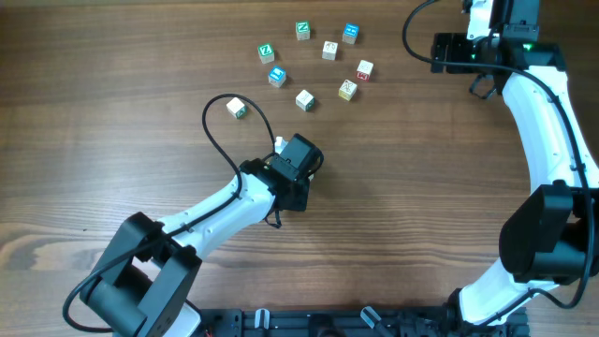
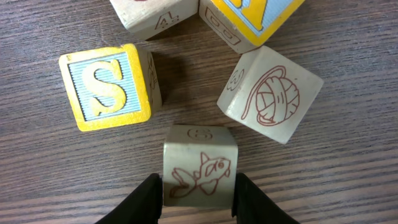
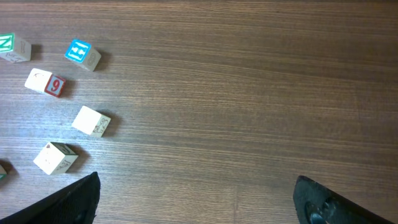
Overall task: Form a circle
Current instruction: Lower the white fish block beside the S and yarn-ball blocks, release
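The circle [image 2: 242, 87] lies on the wooden table [image 2: 348, 180] directly under the left gripper [image 2: 198, 182]. The left wrist view shows five small cubes of it, standing close around a little bare spot of wood. The two black fingers [image 2: 144, 202] of this gripper stand one at each side of the nearest cube, the fish block [image 2: 200, 158]. It is cream, with a red-brown line drawing of a fish on the face toward the camera. The fingers lie right against its sides, but I cannot tell if they press it or only stand beside it.

Up and left of the fish block, not touching it, is the S block [image 2: 109, 87], which has a yellow frame, a pale blue field and a yellow letter S. Up and right is the yarn block [image 2: 277, 99], cream and turned at an angle, with a drawn ball of yarn. At the upper edge the frame cuts two more cubes: a cream block [image 2: 152, 12] with a small 4 on its side, and a yellow block [image 2: 249, 22] just beside it.

In the overhead view the black wrist of the left arm [image 1: 234, 201] covers this place. Farther up the table eight loose blocks [image 1: 304, 99] lie spread apart. A single block [image 1: 237, 109] lies to their left, within the loop of the arm's cable [image 1: 206, 126] as seen from above.

The right gripper [image 3: 196, 186] is wide open over bare wood, at the far right of the table and well apart from the circle.
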